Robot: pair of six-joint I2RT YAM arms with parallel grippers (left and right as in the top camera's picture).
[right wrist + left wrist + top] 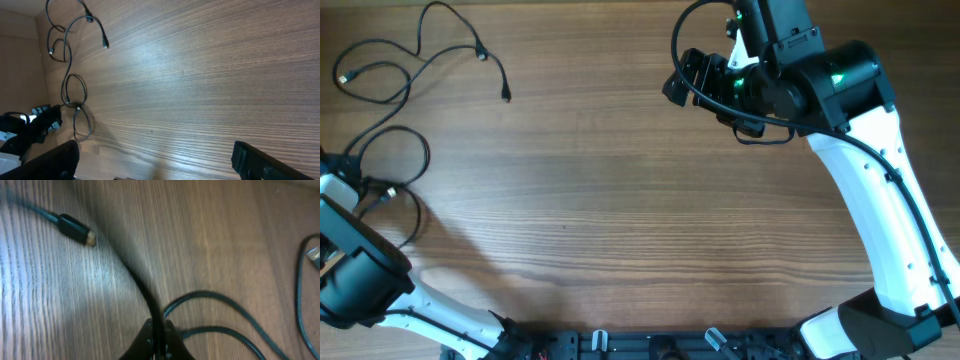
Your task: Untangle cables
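The cables (390, 60) are thin black cords that loop across the table's far left corner, and one plug end (506, 96) lies free. My left gripper (372, 189) is at the left edge, where two loops cross. In the left wrist view it (158, 328) is shut on one black cable (142, 287). That cord runs up and away to a gold-tipped plug (77, 230). More loops (235, 315) curve off to the right. My right gripper (682, 82) hangs open just right of the middle, away from the cables. In the right wrist view it (155, 152) has only bare wood between its fingers.
The wooden table (640, 200) stretches between the two arms. The right wrist view shows the cables (70, 55) and the left arm (30, 125) far off at its left. A black rail (650, 345) runs along the front edge.
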